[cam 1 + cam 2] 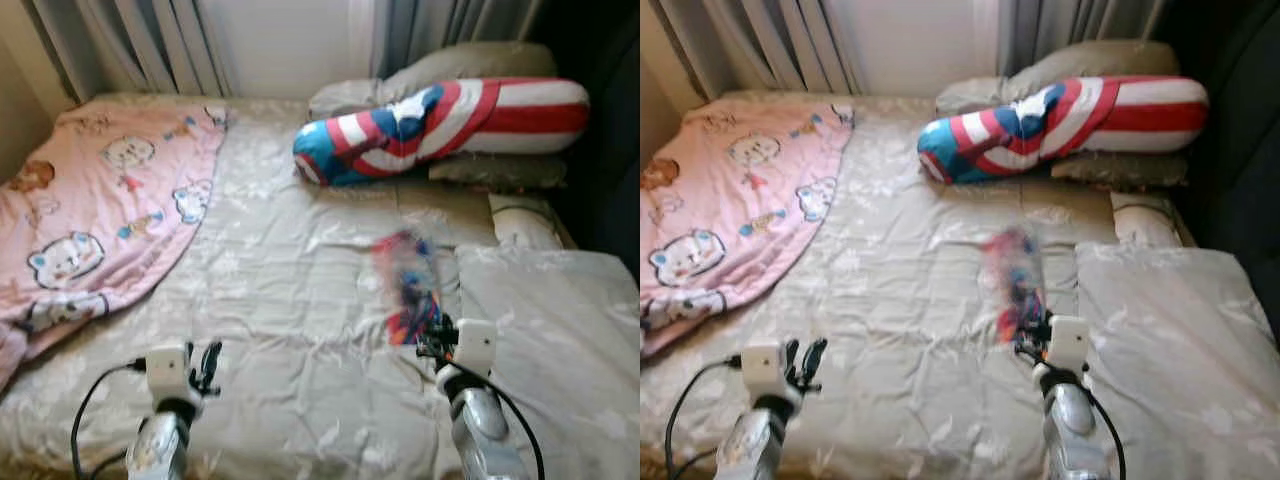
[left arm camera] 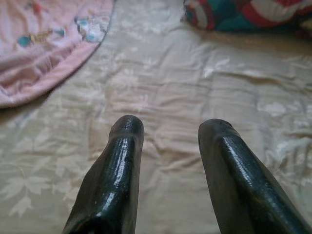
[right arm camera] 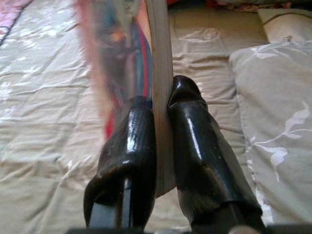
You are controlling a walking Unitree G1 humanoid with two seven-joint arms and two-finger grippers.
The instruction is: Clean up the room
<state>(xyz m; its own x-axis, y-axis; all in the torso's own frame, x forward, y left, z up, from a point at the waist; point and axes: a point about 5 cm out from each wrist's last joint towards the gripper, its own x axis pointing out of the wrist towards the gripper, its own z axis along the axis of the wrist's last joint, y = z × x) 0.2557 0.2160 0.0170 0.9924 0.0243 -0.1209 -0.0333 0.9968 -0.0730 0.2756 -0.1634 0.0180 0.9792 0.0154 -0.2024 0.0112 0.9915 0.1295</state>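
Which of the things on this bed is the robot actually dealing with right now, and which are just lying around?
In hand:
- thin colourful book, blurred, clamped on edge between the fingers of the right gripper

Lying about:
- pink cartoon-print blanket
- red, white and blue striped bolster
- grey leaf-patterned pillow
- beige floral bedsheet
- left gripper, open, holding nothing

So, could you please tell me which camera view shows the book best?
The right wrist view: the book is in its upper middle, its edge clamped in the right pincer. Both eye views show only a colourful blur; the left wrist view faces the bedsheet.
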